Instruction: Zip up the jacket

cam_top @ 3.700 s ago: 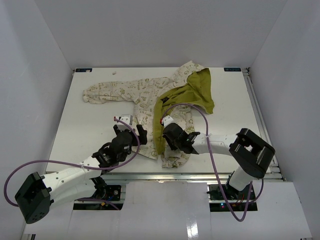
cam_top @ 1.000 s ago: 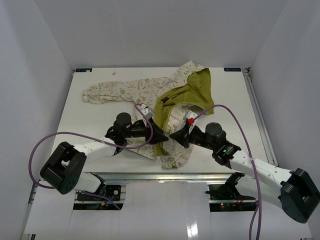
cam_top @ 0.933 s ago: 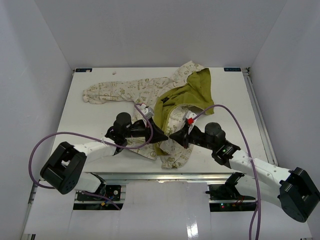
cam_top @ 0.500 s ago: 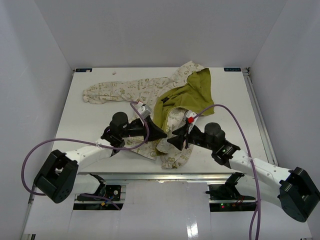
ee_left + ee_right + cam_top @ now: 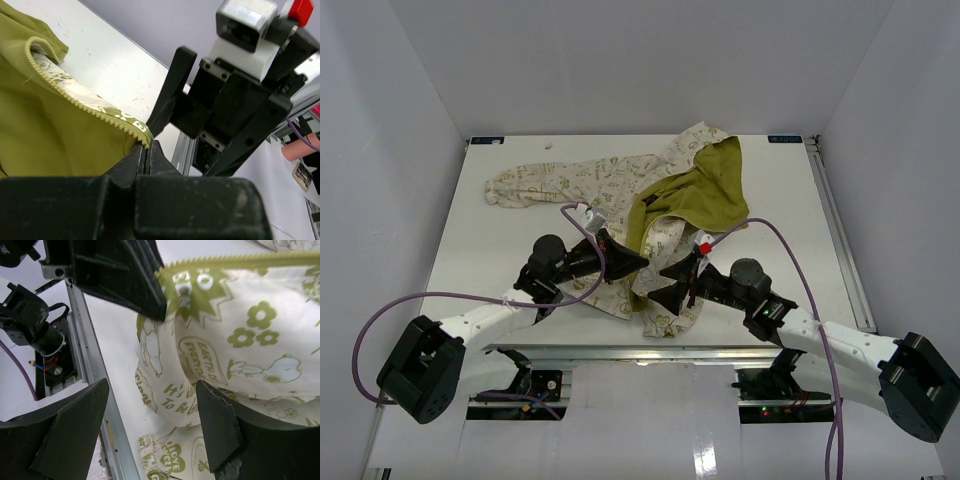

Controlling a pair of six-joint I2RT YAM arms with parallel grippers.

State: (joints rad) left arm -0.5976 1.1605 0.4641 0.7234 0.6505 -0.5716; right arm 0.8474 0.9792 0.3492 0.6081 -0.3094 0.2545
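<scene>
One jacket (image 5: pixel 582 180): cream, green-printed fabric, olive lining
Left gripper (image 5: pixel 147 151): clamped on its zipper edge (image 5: pixel 95 113)
Right gripper (image 5: pixel 150 426): fingers apart

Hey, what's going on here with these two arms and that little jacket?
Two robot arms are trying to zip up a small jacket that lies open on the table, with its green lining showing. The left gripper is shut on the bottom end of one zipper edge, pinching it. The right gripper hangs open just opposite, close to the cloth and holding nothing. The two sides of the zipper are not yet joined.
</scene>
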